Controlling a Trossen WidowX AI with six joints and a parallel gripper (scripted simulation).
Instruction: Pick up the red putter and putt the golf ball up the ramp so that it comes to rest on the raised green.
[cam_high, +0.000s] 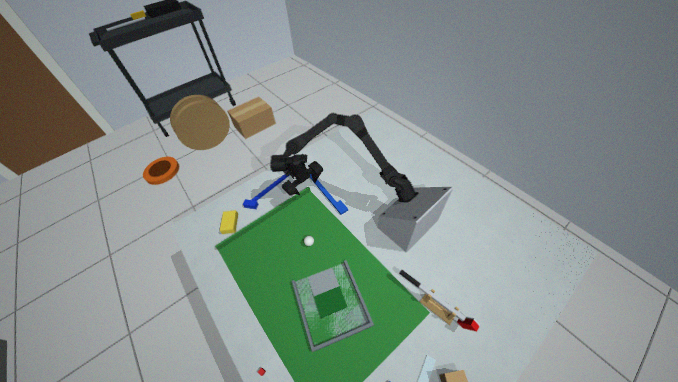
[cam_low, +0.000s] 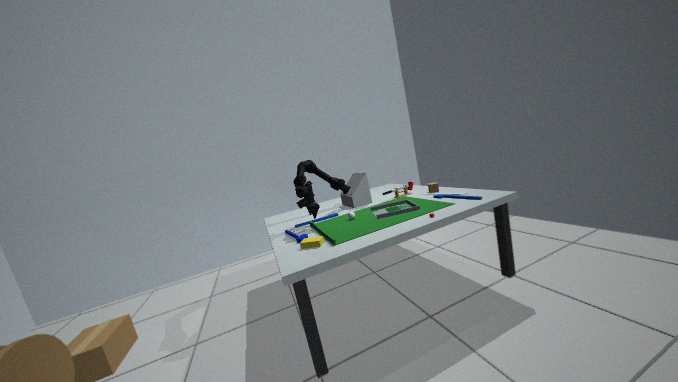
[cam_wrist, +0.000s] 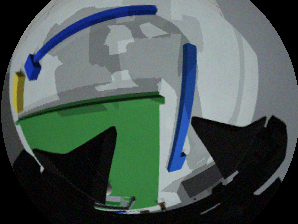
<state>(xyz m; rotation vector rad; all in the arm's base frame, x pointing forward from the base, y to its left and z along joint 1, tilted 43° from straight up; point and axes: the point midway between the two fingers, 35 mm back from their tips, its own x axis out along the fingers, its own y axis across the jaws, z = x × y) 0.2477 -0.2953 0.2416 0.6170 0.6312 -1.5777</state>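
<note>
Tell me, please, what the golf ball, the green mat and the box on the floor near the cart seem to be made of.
Golf ball: smooth, hard-looking white, probably plastic; no dimples can be made out. Green mat: flat, matte, evenly green, like felt or artificial turf, though no fibres show. Box: tan with a paler strip along its top, which suggests taped cardboard.

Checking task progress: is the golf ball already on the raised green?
No, the golf ball sits on the flat green mat, short of the raised green.

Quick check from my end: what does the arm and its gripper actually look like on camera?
The arm is matte black throughout, built of slim jointed segments, mounted on a grey wedge-shaped base. The gripper is black too, with two dark pointed fingers. No cables or markings are discernible.
</note>
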